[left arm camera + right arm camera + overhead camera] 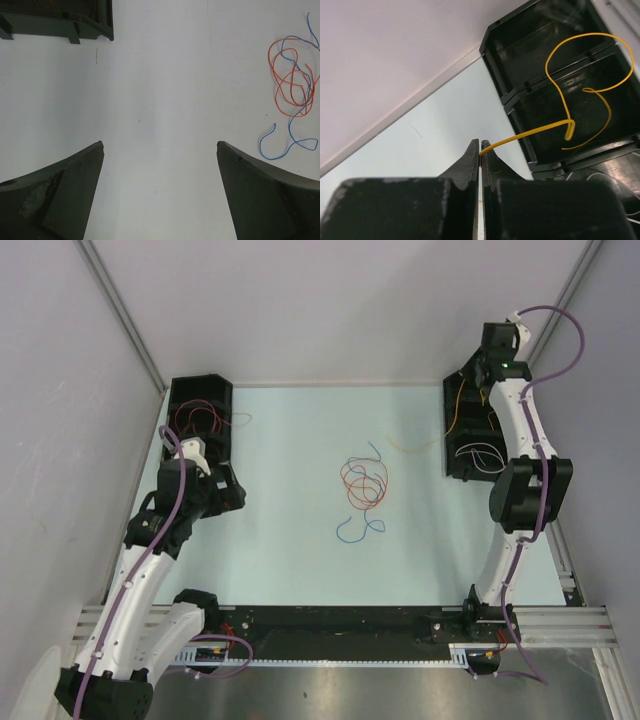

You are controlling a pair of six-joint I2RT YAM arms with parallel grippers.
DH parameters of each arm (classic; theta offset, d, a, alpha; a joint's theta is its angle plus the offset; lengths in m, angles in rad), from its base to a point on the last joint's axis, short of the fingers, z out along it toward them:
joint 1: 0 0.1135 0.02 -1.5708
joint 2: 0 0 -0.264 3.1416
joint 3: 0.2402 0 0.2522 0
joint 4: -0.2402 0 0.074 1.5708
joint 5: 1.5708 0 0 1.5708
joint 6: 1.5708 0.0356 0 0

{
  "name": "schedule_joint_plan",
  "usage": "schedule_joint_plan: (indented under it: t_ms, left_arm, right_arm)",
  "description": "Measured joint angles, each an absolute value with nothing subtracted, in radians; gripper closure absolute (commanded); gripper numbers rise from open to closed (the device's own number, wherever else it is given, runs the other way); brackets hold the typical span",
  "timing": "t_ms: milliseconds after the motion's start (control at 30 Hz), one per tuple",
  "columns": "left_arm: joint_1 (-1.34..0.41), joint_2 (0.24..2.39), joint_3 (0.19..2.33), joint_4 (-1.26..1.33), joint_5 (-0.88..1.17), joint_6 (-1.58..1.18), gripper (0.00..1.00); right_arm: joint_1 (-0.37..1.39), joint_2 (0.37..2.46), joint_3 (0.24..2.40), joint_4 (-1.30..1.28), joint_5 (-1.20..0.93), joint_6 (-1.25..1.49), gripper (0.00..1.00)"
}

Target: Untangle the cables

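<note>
**Left Jaws Wide and Empty; Right Jaws Pinch a Yellow-Orange Cable**

At the far left of the pale blue table (290,570) sits the left tray (200,405), a black bin against the back wall. Loose red cables (200,418) lie looped inside it. The left gripper (160,145) hangs just in front of this tray. Its jaws are spread wide with nothing between them, and only bare table shows below in the left wrist view.

In the middle of the table, well apart from both trays, lies the tangle (362,483). It is made of orange-red loops threaded through by a blue cable (260,145), whose free end curls out on the near side. No gripper touches it.

Further right, a yellow-orange cable (535,131) runs from the table surface into the right tray (468,440), a black bin with dividers. It bends in open loops over the compartments. White cables (478,453) lie in the nearer compartment of that tray.

The right gripper (480,146) is at the far right corner beside this tray. Its jaws are pressed nearly together, and a point partway along the yellow-orange cable is clamped at their tips.
</note>
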State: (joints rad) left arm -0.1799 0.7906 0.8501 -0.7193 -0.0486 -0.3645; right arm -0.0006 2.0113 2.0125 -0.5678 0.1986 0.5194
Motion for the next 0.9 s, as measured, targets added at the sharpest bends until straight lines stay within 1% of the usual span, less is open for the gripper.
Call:
schedule_joint_plan:
  t_ms: [267, 567, 767, 900]
  left_arm:
    - [-0.18, 0.791, 0.85, -0.719, -0.05, -0.364, 0.0]
    - [-0.18, 0.791, 0.85, -0.719, -0.066, -0.365, 0.0]
    - [-0.18, 0.793, 0.85, -0.72, -0.075, -0.365, 0.0]
    - [-0.18, 0.794, 0.85, -0.72, -0.076, -0.365, 0.0]
  right_arm:
    - [-0.111, 1.967, 2.012, -0.57, 0.142, 0.522, 1.0]
    - [-0.175, 1.959, 2.024, -0.563, 0.091, 0.535, 1.0]
    - [-0.225, 1.978, 2.114, -0.549, 0.077, 0.558, 1.0]
    - [-0.228, 2.004, 2.188, -0.541, 0.078, 0.569, 1.0]
